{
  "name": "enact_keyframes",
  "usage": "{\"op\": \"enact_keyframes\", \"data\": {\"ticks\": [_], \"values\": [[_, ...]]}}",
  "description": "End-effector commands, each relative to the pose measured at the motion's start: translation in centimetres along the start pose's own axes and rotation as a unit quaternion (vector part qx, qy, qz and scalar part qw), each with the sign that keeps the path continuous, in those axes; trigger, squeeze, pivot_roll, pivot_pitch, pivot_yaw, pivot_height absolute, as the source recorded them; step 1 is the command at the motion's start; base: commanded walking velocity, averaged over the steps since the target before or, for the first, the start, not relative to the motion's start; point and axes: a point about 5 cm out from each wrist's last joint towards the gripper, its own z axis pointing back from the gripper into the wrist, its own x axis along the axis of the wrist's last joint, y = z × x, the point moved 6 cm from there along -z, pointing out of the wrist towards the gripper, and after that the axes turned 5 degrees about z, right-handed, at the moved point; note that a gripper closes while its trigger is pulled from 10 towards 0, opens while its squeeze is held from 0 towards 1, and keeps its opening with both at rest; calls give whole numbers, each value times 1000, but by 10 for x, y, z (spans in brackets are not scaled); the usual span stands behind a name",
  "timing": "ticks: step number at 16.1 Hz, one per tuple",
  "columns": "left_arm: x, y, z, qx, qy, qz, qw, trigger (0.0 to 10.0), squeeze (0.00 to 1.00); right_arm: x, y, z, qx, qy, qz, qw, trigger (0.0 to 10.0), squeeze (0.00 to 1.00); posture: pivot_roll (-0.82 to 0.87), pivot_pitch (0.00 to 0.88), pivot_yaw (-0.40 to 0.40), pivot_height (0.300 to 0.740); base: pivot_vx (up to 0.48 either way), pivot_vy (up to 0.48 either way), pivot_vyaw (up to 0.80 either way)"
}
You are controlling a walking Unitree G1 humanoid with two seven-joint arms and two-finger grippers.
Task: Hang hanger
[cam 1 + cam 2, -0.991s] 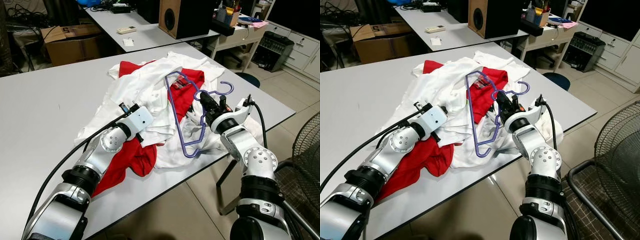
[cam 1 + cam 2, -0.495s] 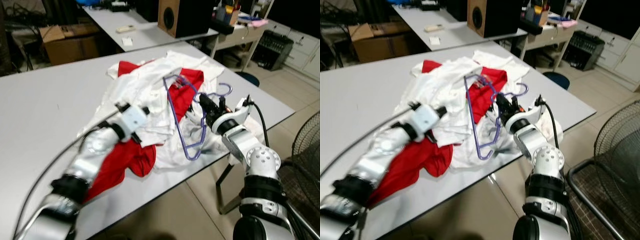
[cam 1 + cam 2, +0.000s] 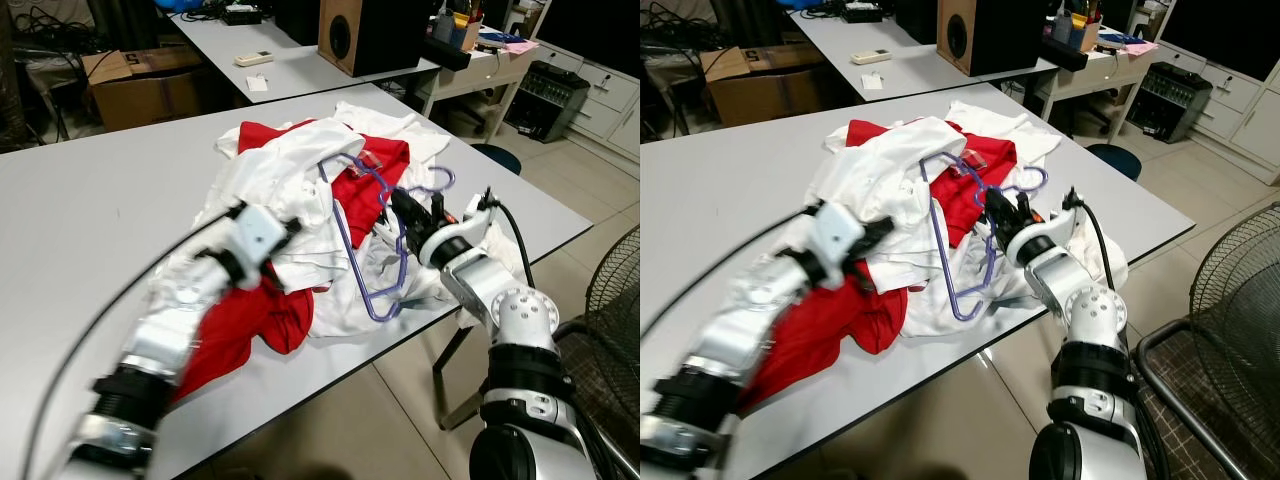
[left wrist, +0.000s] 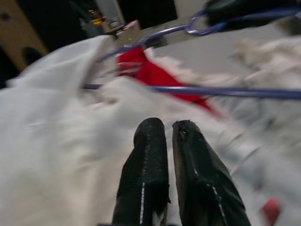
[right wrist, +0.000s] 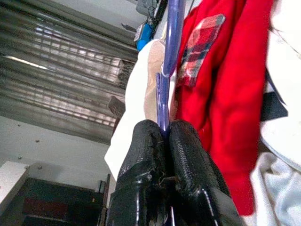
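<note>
A purple hanger [image 3: 376, 316] lies on a pile of white shirts [image 3: 290, 170] and red garments [image 3: 365, 185] on the grey table [image 3: 90, 200]. My right gripper [image 3: 396, 203] is shut on the hanger's wire just below its hook, and in the right wrist view the fingers [image 5: 188, 155] pinch the purple wire [image 5: 171, 28]. My left gripper [image 4: 168, 125] is shut with nothing between its fingers. It hovers over the white cloth near the hanger's straight bar [image 4: 225, 91]. The left arm [image 3: 200, 290] is blurred.
A second table behind carries a wooden speaker [image 3: 365, 30] and a remote [image 3: 253, 60]. A cardboard box [image 3: 140, 85] stands at the back left. A floor fan [image 3: 610, 320] is at the right, beside the table's near corner. A round stool [image 3: 495, 155] stands beyond the table's right edge.
The left arm has swung up and left over the pile and is blurred with motion. The right gripper has carried the hanger a little to the left.
</note>
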Motion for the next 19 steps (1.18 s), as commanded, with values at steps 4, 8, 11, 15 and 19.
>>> {"op": "enact_keyframes", "data": {"ticks": [4, 8, 11, 15, 19], "values": [[-14, 3, -10, 14, 34, 29, 999, 10000, 1000, 5, 1, 2, 3, -1, 11, 1000, 10000, 0, -5, 0, -36, 740, 0, 0, 0], [-25, 17, -16, 61, 54, 11, 997, 10000, 1000, 5, 1, 2, 2, -2, 11, 1000, 10000, 0, -7, 0, -34, 740, 0, 0, 0], [-26, 16, -22, 63, 48, 29, 996, 10000, 0, 5, 1, 2, 3, -3, 10, 1000, 10000, 0, -6, 0, -34, 740, 0, 0, 0], [-33, 23, -26, 91, 61, 27, 994, 10000, 0, 6, 2, 2, 2, -4, 10, 1000, 10000, 0, -9, 0, -33, 740, 0, 0, 0], [-34, 29, -27, 108, 61, 34, 992, 0, 0, 7, 2, 2, 3, -5, 11, 1000, 10000, 0, -10, 0, -34, 740, 0, 0, 0]]}}
